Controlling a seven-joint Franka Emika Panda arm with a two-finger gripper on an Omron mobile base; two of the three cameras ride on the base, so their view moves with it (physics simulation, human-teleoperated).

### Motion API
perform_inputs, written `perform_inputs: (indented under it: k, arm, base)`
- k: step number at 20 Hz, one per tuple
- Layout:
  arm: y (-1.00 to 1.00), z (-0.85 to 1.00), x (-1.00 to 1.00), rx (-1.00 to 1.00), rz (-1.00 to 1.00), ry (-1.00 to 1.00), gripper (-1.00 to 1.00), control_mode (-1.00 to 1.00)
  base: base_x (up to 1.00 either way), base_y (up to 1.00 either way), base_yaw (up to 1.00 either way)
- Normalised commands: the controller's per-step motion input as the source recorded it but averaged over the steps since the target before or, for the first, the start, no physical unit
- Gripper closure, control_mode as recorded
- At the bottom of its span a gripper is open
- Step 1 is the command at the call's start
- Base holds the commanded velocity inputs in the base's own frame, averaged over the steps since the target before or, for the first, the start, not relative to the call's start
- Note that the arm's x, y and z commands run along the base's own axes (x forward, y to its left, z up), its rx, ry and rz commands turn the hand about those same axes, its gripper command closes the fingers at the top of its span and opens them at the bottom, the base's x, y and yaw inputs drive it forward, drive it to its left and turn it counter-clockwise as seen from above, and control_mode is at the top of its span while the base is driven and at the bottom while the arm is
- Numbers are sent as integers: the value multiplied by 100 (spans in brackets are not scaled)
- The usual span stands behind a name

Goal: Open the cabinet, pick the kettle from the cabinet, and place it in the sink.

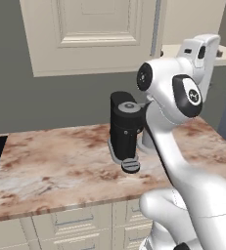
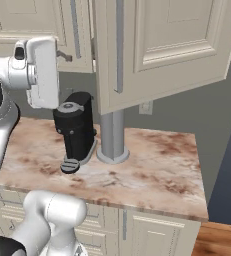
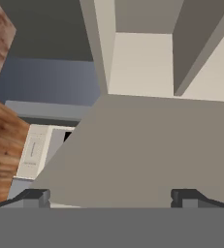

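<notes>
Left base view: a black coffee machine [image 1: 125, 131] stands near the back edge of the brown marbled stone counter [image 1: 51, 166]. Above it hangs the cream raised-panel wall cabinet [image 1: 92, 34], one door swung open with its long silver bar handle [image 2: 119, 47]. Hand view: the gripper [image 3: 111, 196] has its jaws spread wide, holding nothing, facing the inside of the open cabinet door.

Both base views share the coffee machine [image 1: 125, 131]; hand view faces the cabinet [image 3: 147, 140] closely
</notes>
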Motion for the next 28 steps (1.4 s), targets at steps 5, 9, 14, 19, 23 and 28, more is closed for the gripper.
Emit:
perform_inputs:
  k: [5, 9, 14, 19, 23, 28]
  arm:
    - [-30, -4, 28, 0, -1, 0, -100, -100]
    - [-35, -3, 29, 0, -1, 0, -100, -100]
    - [-39, 0, 23, 0, -2, 0, -100, -100]
    - [-30, -1, 28, 0, -3, 1, -100, -100]
    - [-25, -4, 32, 0, -4, 3, -100, -100]
    - [-27, -1, 18, 0, -6, 3, -100, -100]
  base:
    - [0, 0, 0]
    - [0, 0, 0]
    - [0, 0, 0]
    - [0, 0, 0]
    - [0, 0, 0]
    - [0, 0, 0]
